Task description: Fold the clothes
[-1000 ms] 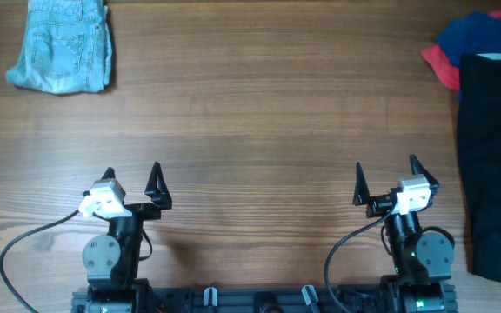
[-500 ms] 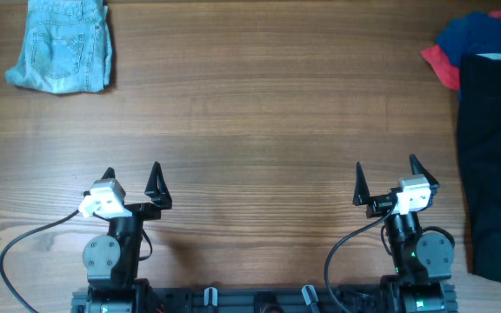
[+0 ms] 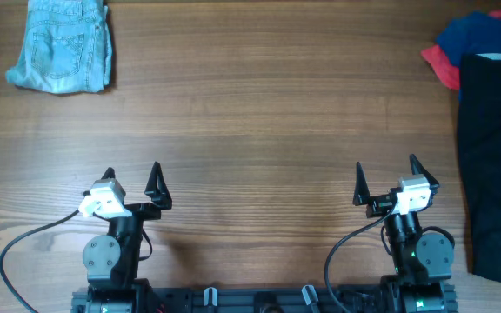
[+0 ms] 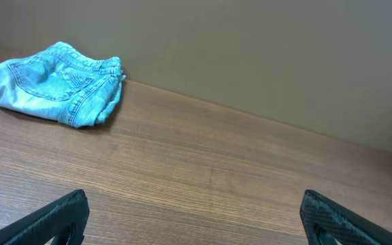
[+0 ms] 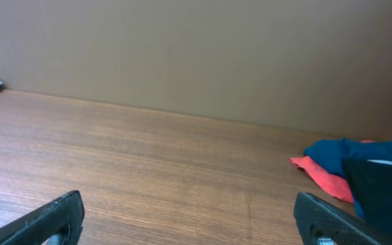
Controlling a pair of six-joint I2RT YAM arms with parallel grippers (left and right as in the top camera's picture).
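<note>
Folded light-blue denim shorts lie at the table's far left; they also show in the left wrist view. At the far right lies a pile: a black garment, a blue one and a red one. The right wrist view shows the same blue, red and black pieces. My left gripper is open and empty near the front edge. My right gripper is open and empty too, left of the black garment.
The wooden table stretches between the shorts and the pile. A plain wall stands behind the table's far edge. Cables run from both arm bases at the front.
</note>
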